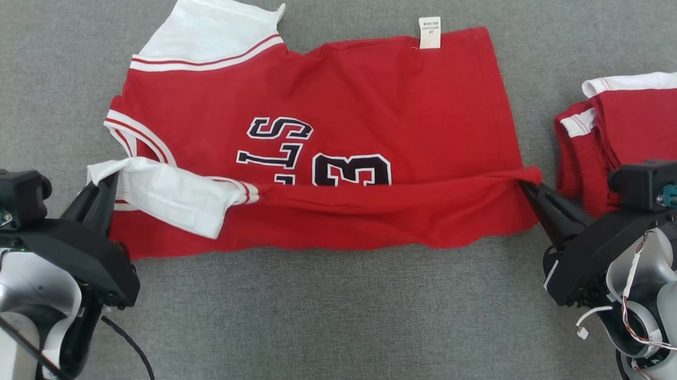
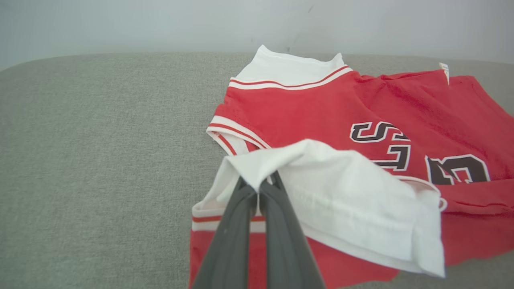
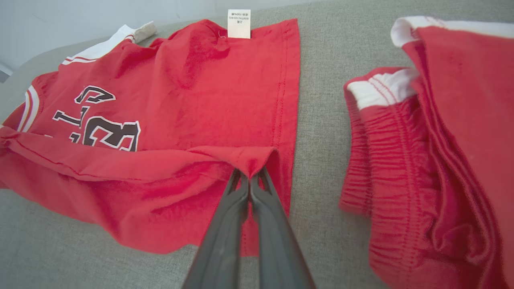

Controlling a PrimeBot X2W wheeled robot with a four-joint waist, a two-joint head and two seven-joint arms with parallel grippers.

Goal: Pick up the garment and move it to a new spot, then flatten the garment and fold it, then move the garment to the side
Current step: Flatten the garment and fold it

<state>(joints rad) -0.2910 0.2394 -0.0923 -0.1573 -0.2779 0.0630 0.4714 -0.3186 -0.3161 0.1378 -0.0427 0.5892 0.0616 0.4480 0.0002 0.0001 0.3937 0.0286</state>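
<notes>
The garment (image 1: 342, 116) is a red jersey with white sleeves and dark lettering, spread sideways on the grey surface (image 1: 321, 326). Its near long edge is lifted and drawn taut between both grippers. My left gripper (image 1: 108, 175) is shut on the near white sleeve (image 2: 345, 192), pinching its corner, with the gripper (image 2: 259, 186) rising from the bottom of the left wrist view. My right gripper (image 1: 526, 184) is shut on the jersey's hem corner (image 3: 253, 160) at the right end. A white label (image 1: 429, 32) sticks out at the far hem.
A second red garment with white trim and an elastic waistband (image 1: 621, 122) lies bunched at the right, close to my right arm. It also shows in the right wrist view (image 3: 433, 152). Bare grey fabric surface stretches toward me and off to the left.
</notes>
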